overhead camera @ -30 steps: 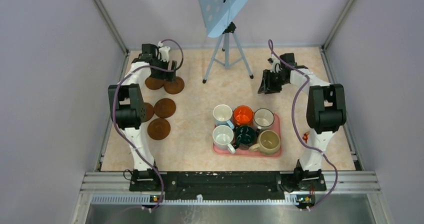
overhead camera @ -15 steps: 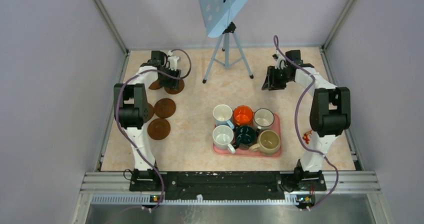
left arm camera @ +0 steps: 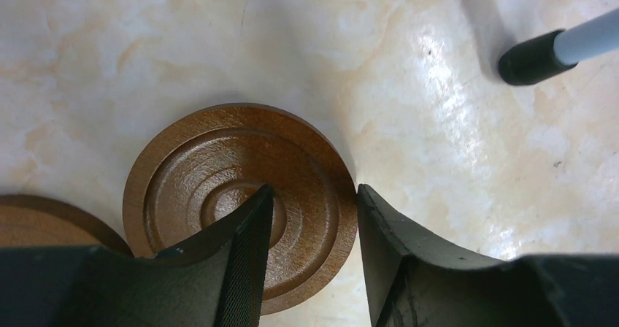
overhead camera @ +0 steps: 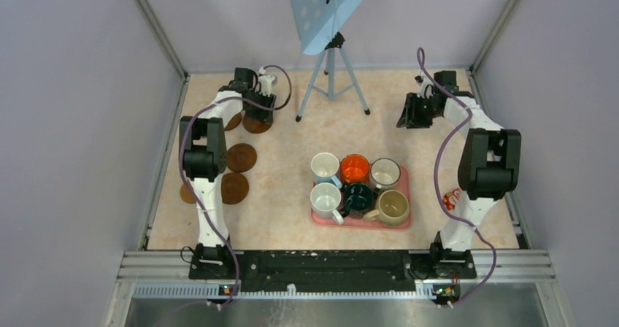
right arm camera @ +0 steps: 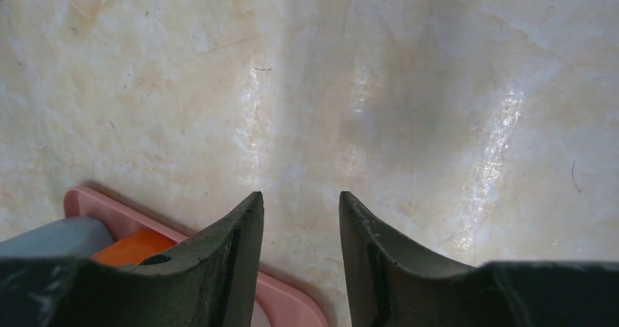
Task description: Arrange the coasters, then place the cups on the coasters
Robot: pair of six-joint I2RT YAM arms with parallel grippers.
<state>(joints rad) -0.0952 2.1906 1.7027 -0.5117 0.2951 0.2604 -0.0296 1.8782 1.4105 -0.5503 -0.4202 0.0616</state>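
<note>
Brown and ringed, the coaster (left arm camera: 212,170) at the far left of the desk (overhead camera: 292,195) now lies under the left tool (left arm camera: 314,195), which in the last second swung across and narrowed from wide to half-spread, one finger over the centre and the other against the rim. Whether it truly pinches I cannot tell, but arranging looks underway while the cups (overhead camera: 358,188) wait on the pink tray (overhead camera: 361,222). The right tool (right arm camera: 299,199), spread and holding nothing, has drawn off far right; no writing is legible.

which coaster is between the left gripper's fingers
The far coaster nearest the tripod foot; about half of it sits inside the left gripper.
</note>
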